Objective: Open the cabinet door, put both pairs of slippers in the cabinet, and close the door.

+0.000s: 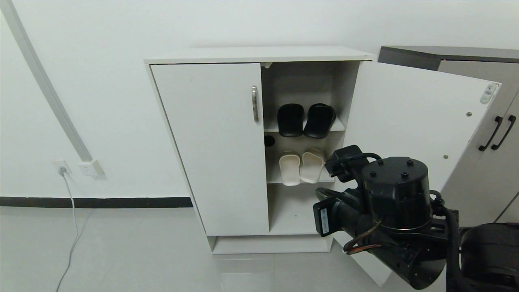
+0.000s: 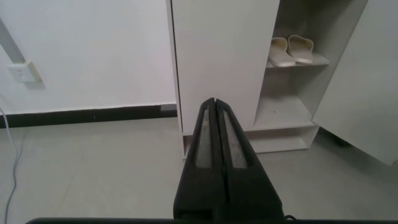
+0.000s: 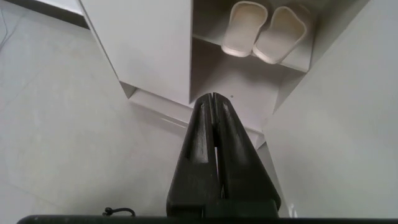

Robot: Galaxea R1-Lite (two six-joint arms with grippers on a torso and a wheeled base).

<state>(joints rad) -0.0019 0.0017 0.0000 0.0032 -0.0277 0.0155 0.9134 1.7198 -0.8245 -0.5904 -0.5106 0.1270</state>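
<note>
A white cabinet stands against the wall, its right door swung wide open and its left door shut. Inside, the black slippers sit side by side on the upper shelf and the white slippers on the shelf below. The left pincer hangs over the floor before the cabinet, fingers pressed together, holding nothing. The right pincer, fingers also together and empty, is just before the cabinet's bottom compartment. The print on a white label on the right arm is too small to read.
</note>
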